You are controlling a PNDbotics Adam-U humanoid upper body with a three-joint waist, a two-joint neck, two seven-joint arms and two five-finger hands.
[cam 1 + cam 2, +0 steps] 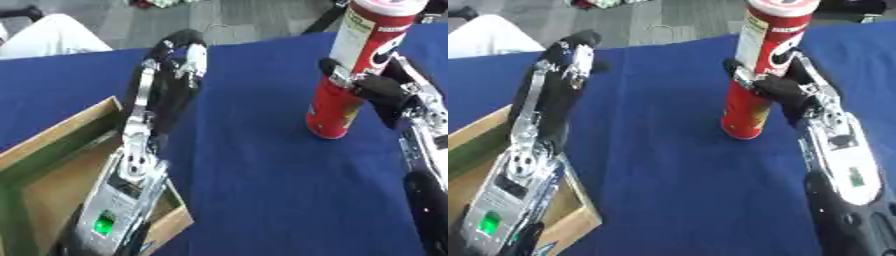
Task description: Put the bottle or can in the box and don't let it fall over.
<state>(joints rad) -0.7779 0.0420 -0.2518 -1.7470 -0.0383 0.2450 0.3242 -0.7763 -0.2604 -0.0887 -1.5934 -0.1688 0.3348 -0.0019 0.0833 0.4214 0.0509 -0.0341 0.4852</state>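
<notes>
A tall red can (354,70) with a white lid and a white label stands upright on the blue table (262,175), right of centre. My right hand (785,82) is curled round its middle, thumb on the near left side. It is hard to tell whether the can's base touches the cloth or hovers just above it. An open wooden box (52,165) with a green inner edge sits at the lower left. My left hand (171,55) reaches up over the box's right wall, fingers curled at the top, holding nothing.
The blue cloth stretches free between the can and the box. Beyond the table's far edge lie grey floor and a white shape (48,35) at the upper left.
</notes>
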